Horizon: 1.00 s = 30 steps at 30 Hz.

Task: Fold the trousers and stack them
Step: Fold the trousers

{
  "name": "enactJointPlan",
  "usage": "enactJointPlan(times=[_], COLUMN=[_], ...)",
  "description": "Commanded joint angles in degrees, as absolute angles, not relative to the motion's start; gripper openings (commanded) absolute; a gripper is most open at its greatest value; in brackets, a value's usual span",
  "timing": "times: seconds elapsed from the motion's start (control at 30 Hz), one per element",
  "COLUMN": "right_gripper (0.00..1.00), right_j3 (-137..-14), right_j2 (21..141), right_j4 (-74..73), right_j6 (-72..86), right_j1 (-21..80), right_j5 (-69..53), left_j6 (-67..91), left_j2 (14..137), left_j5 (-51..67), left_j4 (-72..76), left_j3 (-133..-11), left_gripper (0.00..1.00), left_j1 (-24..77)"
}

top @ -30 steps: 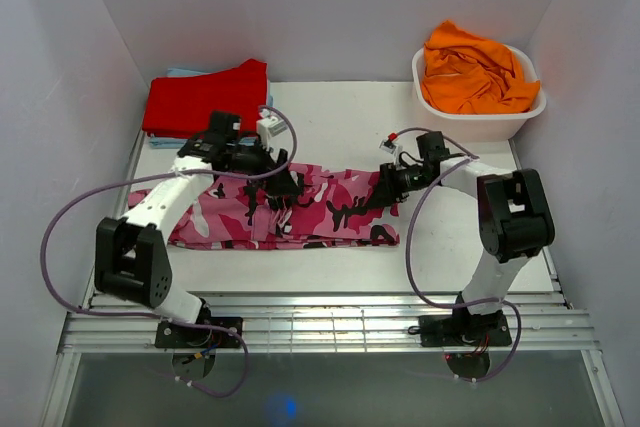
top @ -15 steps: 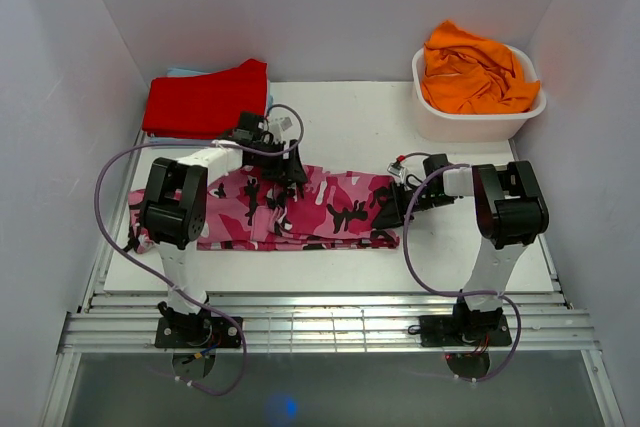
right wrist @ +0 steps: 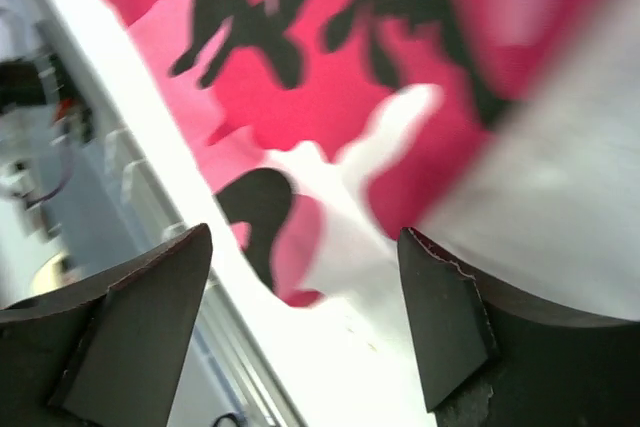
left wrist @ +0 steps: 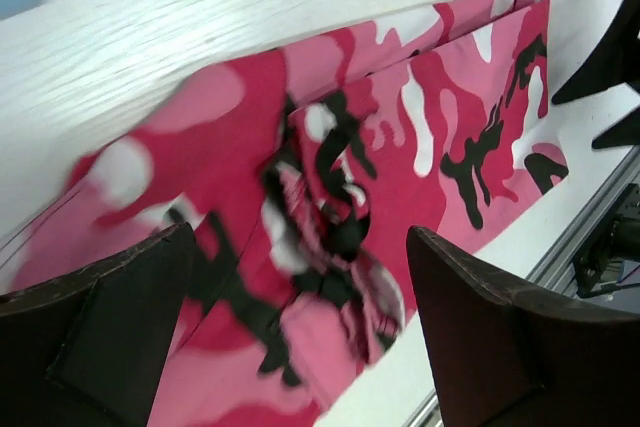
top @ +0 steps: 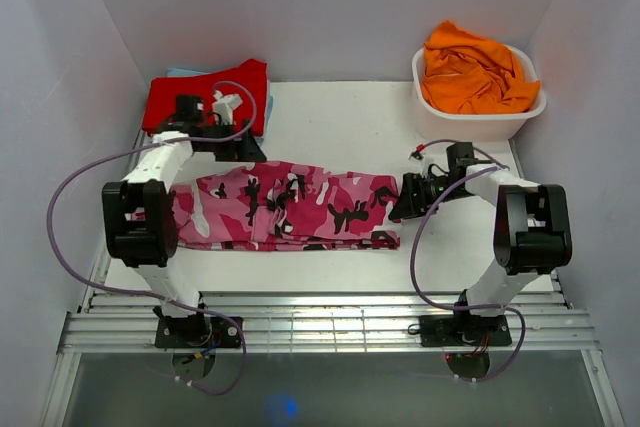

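Gaping empty: left hand (left wrist: 298, 239), right hand (right wrist: 305, 237); trousers (top: 300, 209) blurred in right wrist view.

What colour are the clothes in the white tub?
The cloth is orange, clearest in the top view.

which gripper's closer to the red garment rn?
Left. The left gripper is right by the near edge of the red garment; the right gripper is far off, at the right end of the trousers.

Trousers (top: 300, 209) are pink, magenta, white and black camouflage; red garment (top: 200, 99) and orange garment (top: 475, 72) plain
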State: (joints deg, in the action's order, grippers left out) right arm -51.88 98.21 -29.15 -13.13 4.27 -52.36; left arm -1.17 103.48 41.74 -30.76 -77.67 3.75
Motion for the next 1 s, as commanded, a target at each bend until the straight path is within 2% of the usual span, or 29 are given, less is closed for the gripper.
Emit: enactJointPlan(times=[0.0, 0.13, 0.27, 0.43, 0.53, 0.57, 0.63, 0.67, 0.7, 0.97], right_gripper=[0.81, 0.84, 0.83, 0.79, 0.67, 0.53, 0.38, 0.15, 0.08, 0.08], right_j3=[-56.24, -58.0, -61.78, -64.25, -63.9, -63.9, -63.81, -63.81, -63.81, -64.07], right_j2=[93.43, 97.1, 106.85, 111.97, 113.03, 113.46, 113.64, 113.29, 112.86, 108.02], right_j4=[-31.99, -32.78, -32.52, -30.59, -28.83, -28.39, -28.65, -29.09, -29.35, -33.75], right_j6=[-14.41, -15.29, -12.93, -10.46, -9.85, -9.84, -10.19, -11.24, -11.95, -24.51], right_j1=[0.97, 0.79, 0.79, 2.63, 4.83, 5.44, 5.54, 5.54, 5.54, 3.26], right_j5=[-37.83, -32.34, -36.89, -40.43, -40.17, -39.73, -39.29, -37.63, -36.4, -24.72], left_j6=[-9.21, -16.51, -23.9, -27.59, -29.52, -29.88, -30.41, -30.93, -31.02, -25.94], left_j2=[96.6, 95.97, 97.47, 98.35, 98.7, 98.96, 99.75, 100.19, 100.54, 110.1], left_j5=[45.0, 45.36, 44.47, 41.84, 43.58, 44.46, 45.35, 44.83, 44.04, 34.2], left_j4=[-42.43, -50.34, -56.5, -57.22, -56.87, -56.17, -54.68, -52.93, -51.87, -38.69], left_j3=[-76.82, -75.76, -75.15, -74.79, -76.55, -77.94, -79.36, -80.67, -81.29, -86.48], left_gripper=[0.98, 0.98, 0.98, 0.98, 0.93, 0.92, 0.9, 0.89, 0.89, 0.89], left_j1=[-7.8, -19.83, -24.25, -25.31, -25.05, -24.87, -22.69, -21.63, -20.14, -2.82])
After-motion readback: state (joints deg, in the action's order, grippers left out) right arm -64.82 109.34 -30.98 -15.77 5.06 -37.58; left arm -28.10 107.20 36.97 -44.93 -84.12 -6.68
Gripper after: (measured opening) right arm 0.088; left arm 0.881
